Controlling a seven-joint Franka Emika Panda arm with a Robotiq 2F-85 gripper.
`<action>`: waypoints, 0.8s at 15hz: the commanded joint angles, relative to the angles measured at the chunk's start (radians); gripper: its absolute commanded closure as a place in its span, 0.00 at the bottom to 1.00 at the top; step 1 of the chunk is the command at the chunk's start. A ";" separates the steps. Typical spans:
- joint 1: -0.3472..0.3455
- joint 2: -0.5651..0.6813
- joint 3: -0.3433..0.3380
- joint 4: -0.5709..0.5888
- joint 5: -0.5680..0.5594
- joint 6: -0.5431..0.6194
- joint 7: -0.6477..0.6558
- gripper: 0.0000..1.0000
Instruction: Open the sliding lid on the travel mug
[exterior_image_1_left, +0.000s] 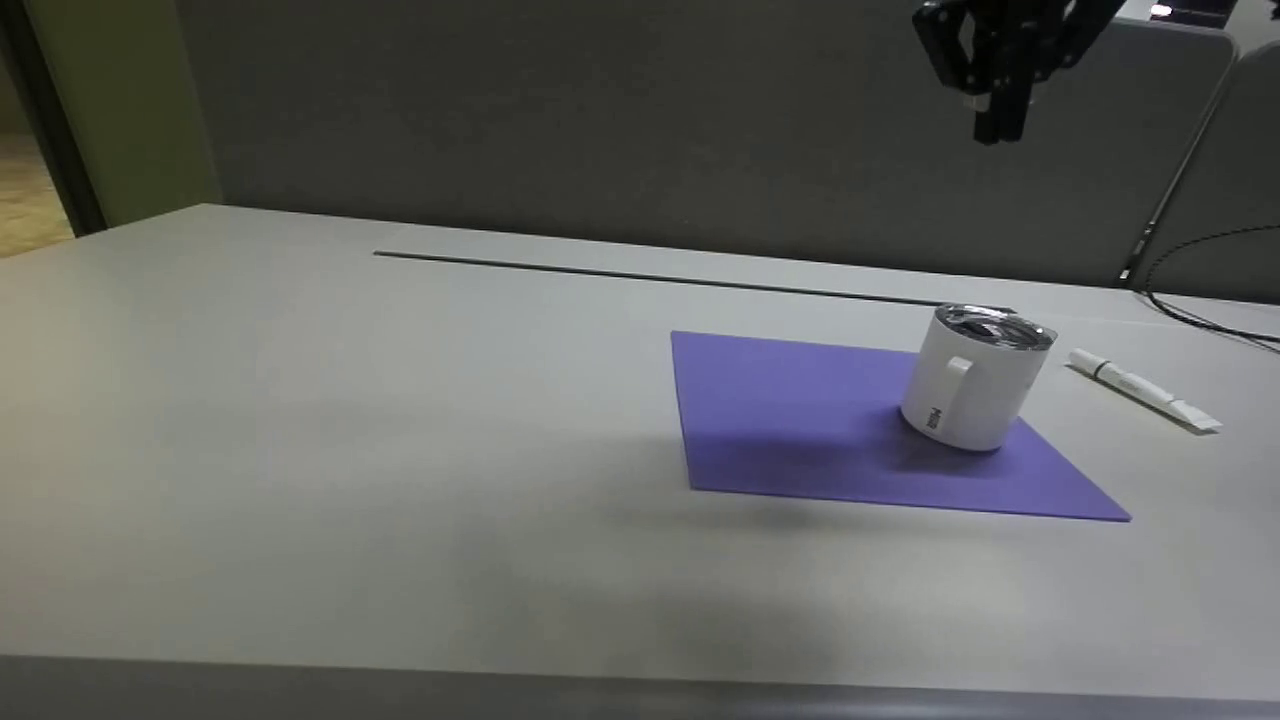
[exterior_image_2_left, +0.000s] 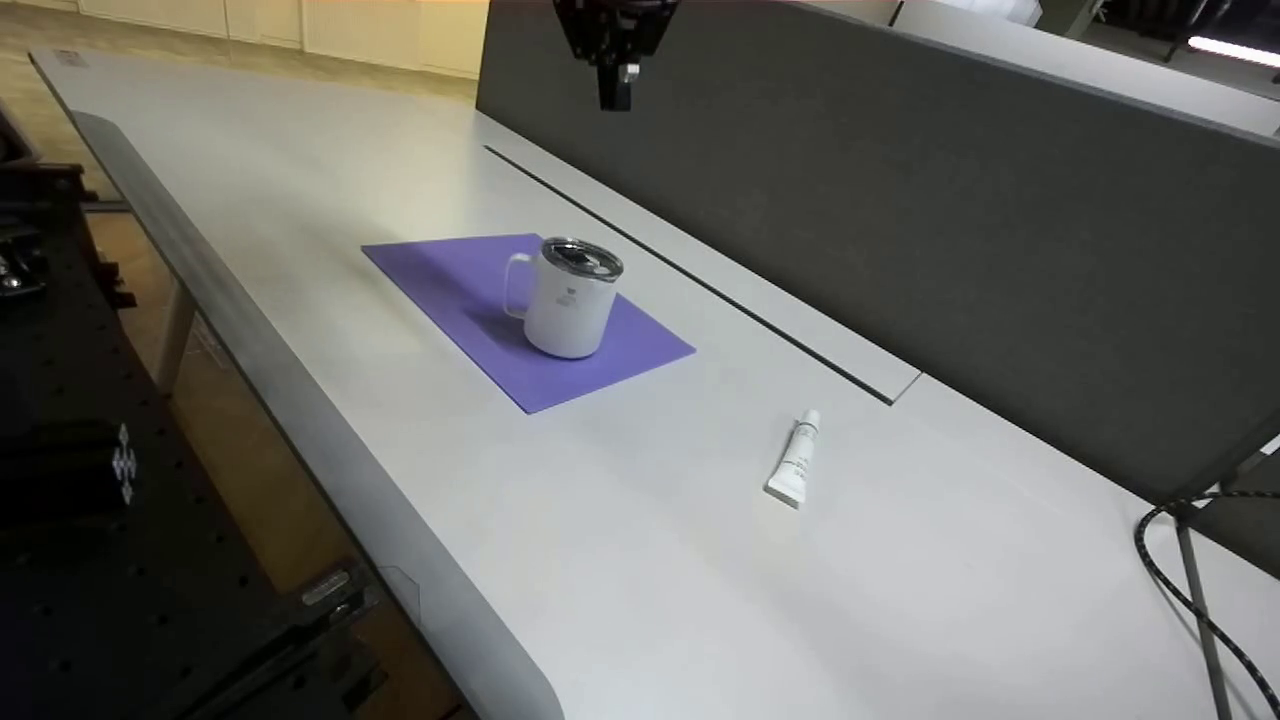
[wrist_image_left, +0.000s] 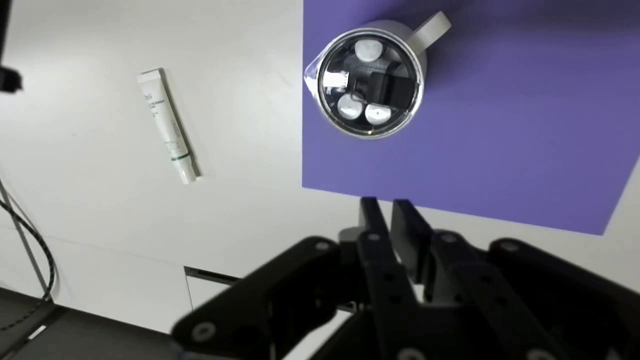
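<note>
The white travel mug (exterior_image_1_left: 962, 405) stands upright on a purple mat (exterior_image_1_left: 780, 400), and it also shows in an exterior view (exterior_image_2_left: 567, 318). Its sliding lid (exterior_image_2_left: 582, 258) is a round, clear-and-dark cap; it also shows in an exterior view (exterior_image_1_left: 995, 327). In the wrist view the lid (wrist_image_left: 370, 82) has a clear spout on the left and a black slider tab (wrist_image_left: 392, 90) towards the handle (wrist_image_left: 429, 32). Reflections hide whether the drinking hole is uncovered. My gripper (wrist_image_left: 385, 201) is empty, high above the table and apart from the mug, with a narrow gap between its fingers.
A flat white tube (exterior_image_2_left: 795, 462) lies on the white table beside the mat. A dark slot (exterior_image_1_left: 650, 277) runs along the table's back. A grey partition (exterior_image_1_left: 560, 120) stands behind it. A black cable (exterior_image_2_left: 1200, 610) lies near the partition.
</note>
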 joint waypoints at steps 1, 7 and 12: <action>0.012 0.046 -0.028 -0.016 -0.008 0.027 0.060 1.00; 0.024 0.072 -0.041 -0.013 0.008 0.007 0.017 1.00; 0.022 0.090 -0.044 -0.007 0.012 0.006 0.019 1.00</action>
